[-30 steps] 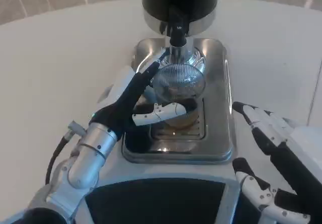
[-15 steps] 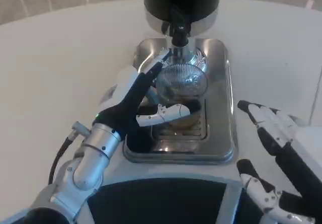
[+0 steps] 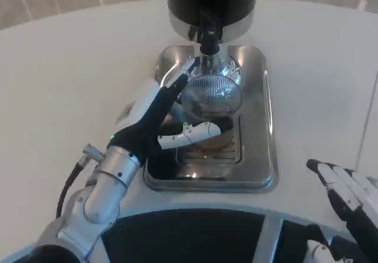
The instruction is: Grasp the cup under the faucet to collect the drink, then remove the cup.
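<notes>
Seen from the head camera, a white table [image 3: 71,68] carries a shiny steel drip tray [image 3: 269,127] close to its near edge, with a black drink dispenser [image 3: 212,0] standing at the tray's far end. A small black faucet [image 3: 208,38] hangs from the dispenser's front. Directly beneath the faucet, toward the tray's far end, sits a clear ribbed glass cup [image 3: 211,94]. The left hand [image 3: 156,118] reaches in from the tray's left edge and wraps the cup: a long finger runs up the cup's left side to its rim, and the thumb crosses in front of it, so the hand is set around the cup but not yet gripping it. The right hand [image 3: 348,201] lies near the table's near right corner, well apart from the tray, fingers spread and holding nothing.
</notes>
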